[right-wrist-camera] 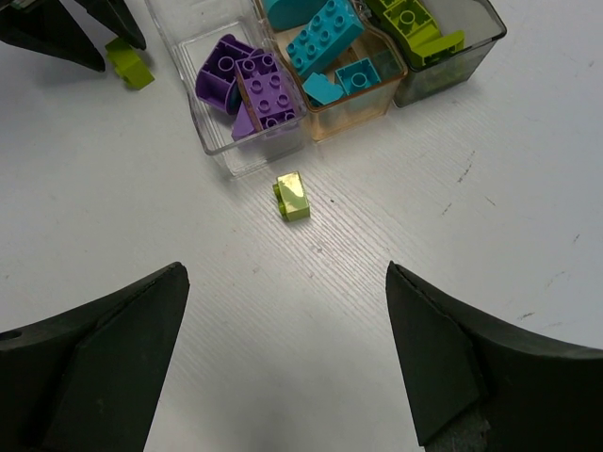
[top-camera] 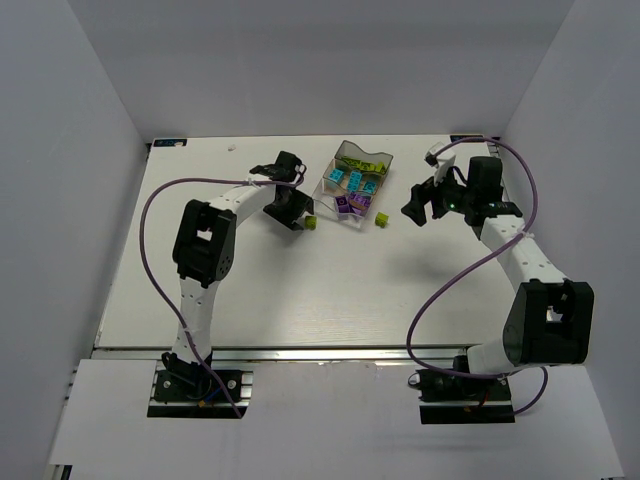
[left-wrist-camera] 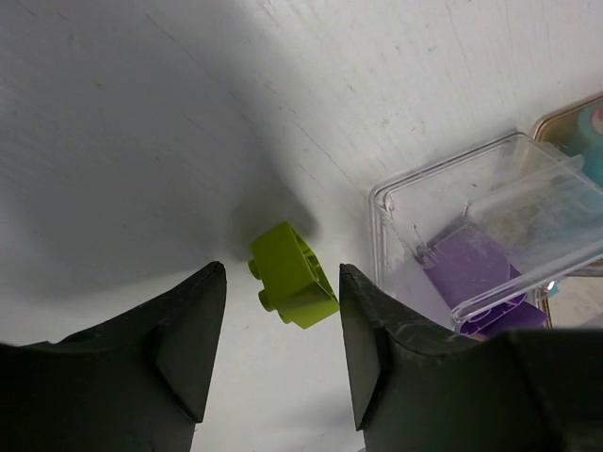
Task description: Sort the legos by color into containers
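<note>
A lime green lego [left-wrist-camera: 292,273] lies on the white table, just beyond and between the tips of my left gripper [left-wrist-camera: 281,282], which stands open around it with a gap on the left side. The same lego [top-camera: 311,223] sits left of the containers [top-camera: 362,152], a clear three-part tray. Purple legos [right-wrist-camera: 247,80], cyan legos [right-wrist-camera: 325,38] and green legos [right-wrist-camera: 419,24] fill its separate compartments. A second green lego [right-wrist-camera: 293,197] lies to the right of the purple compartment, ahead of my wide open, empty right gripper [right-wrist-camera: 285,273].
The tray's clear wall [left-wrist-camera: 405,217] stands close to the right of my left fingers. White enclosure walls [top-camera: 90,150] surround the table. Purple cables [top-camera: 150,215] loop beside both arms.
</note>
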Robot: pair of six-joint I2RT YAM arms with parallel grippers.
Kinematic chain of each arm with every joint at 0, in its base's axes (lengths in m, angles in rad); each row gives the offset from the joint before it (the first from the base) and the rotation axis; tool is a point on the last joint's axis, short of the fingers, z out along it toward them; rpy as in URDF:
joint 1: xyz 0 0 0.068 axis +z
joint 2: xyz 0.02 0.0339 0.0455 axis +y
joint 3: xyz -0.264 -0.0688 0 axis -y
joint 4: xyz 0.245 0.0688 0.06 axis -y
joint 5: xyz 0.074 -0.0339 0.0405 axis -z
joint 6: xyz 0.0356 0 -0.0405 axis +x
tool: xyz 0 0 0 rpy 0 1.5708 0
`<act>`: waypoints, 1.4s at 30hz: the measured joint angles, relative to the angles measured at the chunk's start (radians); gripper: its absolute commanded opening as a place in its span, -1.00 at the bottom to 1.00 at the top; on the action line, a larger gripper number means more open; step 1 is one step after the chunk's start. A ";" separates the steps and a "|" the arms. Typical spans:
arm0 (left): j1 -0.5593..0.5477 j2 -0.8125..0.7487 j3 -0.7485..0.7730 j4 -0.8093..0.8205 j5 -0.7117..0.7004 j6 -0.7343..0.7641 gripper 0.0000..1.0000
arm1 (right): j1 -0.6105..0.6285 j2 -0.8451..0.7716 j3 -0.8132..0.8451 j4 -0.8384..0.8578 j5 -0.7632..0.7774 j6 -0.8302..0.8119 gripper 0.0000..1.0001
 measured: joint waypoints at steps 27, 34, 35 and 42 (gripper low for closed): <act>-0.032 -0.207 -0.224 0.155 0.172 0.134 -1.00 | -0.034 -0.049 -0.008 -0.035 -0.046 -0.011 -0.49; -0.059 -0.212 -0.074 0.279 0.246 0.212 -1.00 | -0.041 -0.049 -0.008 -0.058 -0.063 0.007 -1.00; -0.059 -0.185 -0.018 0.296 0.254 0.220 -1.00 | -0.041 -0.049 -0.008 -0.059 -0.063 0.009 -1.00; -0.058 0.116 0.419 0.420 0.274 0.224 -1.00 | -0.048 -0.061 -0.027 -0.060 -0.067 0.017 -0.93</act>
